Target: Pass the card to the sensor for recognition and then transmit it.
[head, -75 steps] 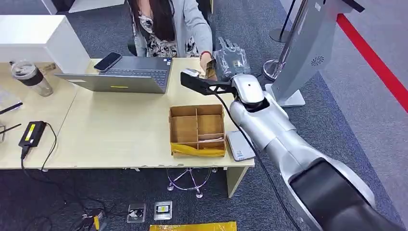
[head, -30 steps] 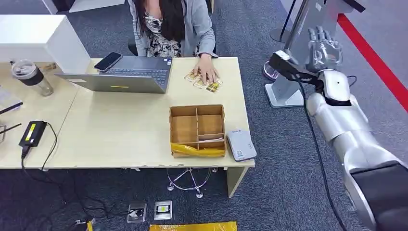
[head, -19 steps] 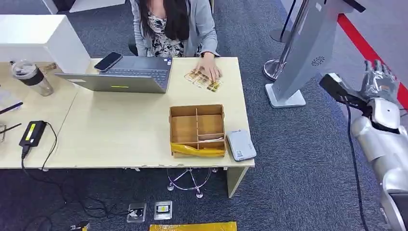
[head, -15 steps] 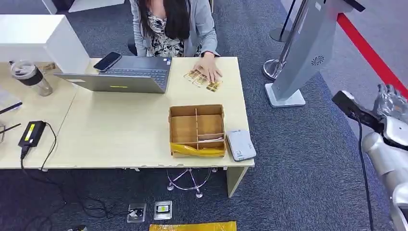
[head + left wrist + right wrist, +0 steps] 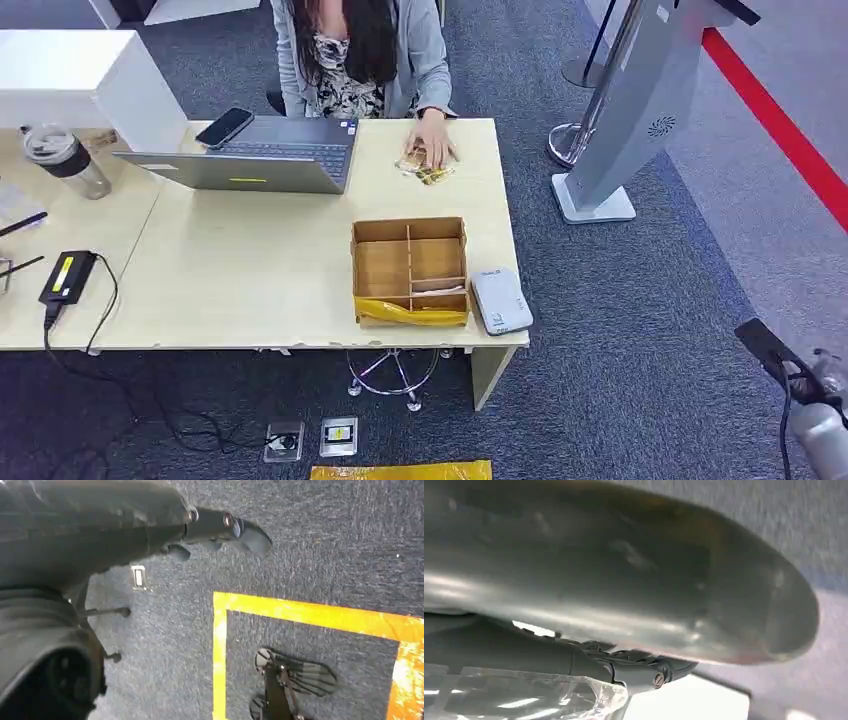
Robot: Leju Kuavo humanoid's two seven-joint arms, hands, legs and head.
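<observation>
Right robot hand [image 5: 826, 375] low at the side, left robot hand [image 5: 220, 530] floorward, fingers indistinct.

Silver right arm [image 5: 826, 440] with black wrist bracket [image 5: 765, 345] and black cable [image 5: 785, 425].

No text, label or number is legible on anything in these views.

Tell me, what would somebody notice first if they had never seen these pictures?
Probably the open brown cardboard box with dividers near the front edge of the pale wooden desk, with a small white card reader just beside it. At the far edge a seated person's hand rests on some yellow cards next to an open grey laptop. On the carpet to the right stands a tall leaning silver kiosk.
</observation>
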